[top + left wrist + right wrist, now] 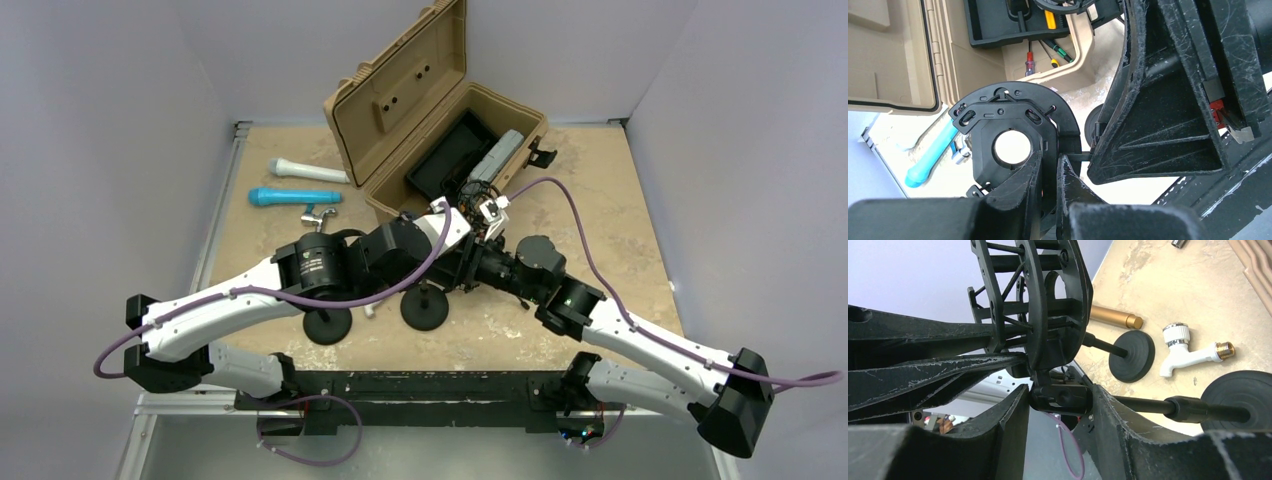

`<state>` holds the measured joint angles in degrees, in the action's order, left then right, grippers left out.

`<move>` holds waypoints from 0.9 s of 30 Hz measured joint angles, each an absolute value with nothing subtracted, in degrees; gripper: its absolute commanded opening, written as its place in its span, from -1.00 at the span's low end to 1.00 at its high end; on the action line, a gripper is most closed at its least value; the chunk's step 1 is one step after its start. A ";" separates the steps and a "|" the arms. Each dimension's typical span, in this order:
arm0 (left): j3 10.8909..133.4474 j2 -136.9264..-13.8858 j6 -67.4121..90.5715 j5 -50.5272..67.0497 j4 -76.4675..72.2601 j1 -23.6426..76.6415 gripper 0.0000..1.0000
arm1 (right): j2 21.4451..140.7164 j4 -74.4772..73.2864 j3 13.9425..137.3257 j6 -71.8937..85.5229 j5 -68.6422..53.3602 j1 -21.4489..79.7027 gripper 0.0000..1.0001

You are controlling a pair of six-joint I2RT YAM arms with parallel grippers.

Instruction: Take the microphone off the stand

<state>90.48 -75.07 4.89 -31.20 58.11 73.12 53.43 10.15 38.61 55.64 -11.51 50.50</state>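
Observation:
A black shock mount on a microphone stand sits between my two grippers; its centre hole is empty. My left gripper is shut on the mount's rim. My right gripper is shut on the stand's swivel joint just under the mount, and the stand's rod runs to a round base. A blue microphone and a white microphone lie on the table to the left. The blue one also shows in the left wrist view. Both grippers meet at the table's middle.
An open tan case with tools stands at the back, close behind the grippers. Two round stand bases rest near the front. A white tap and a gold cylinder lie by the second base.

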 measured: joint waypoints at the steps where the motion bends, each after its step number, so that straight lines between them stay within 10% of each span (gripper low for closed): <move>1: 90.24 -74.98 4.89 -31.48 57.98 73.12 -1.00 | 53.69 10.41 38.61 55.46 -11.51 50.48 -0.30; 11: 89.62 -74.63 7.60 -32.38 57.82 72.55 0.20 | 54.89 11.81 38.33 52.80 -11.46 50.28 -0.38; 27: 91.59 -63.86 7.79 -26.46 53.71 72.44 0.50 | 58.48 22.15 34.87 52.01 -9.72 49.65 -0.58</move>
<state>91.59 -63.86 7.79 -26.46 53.71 72.44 58.48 22.15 34.87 52.01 -9.72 49.65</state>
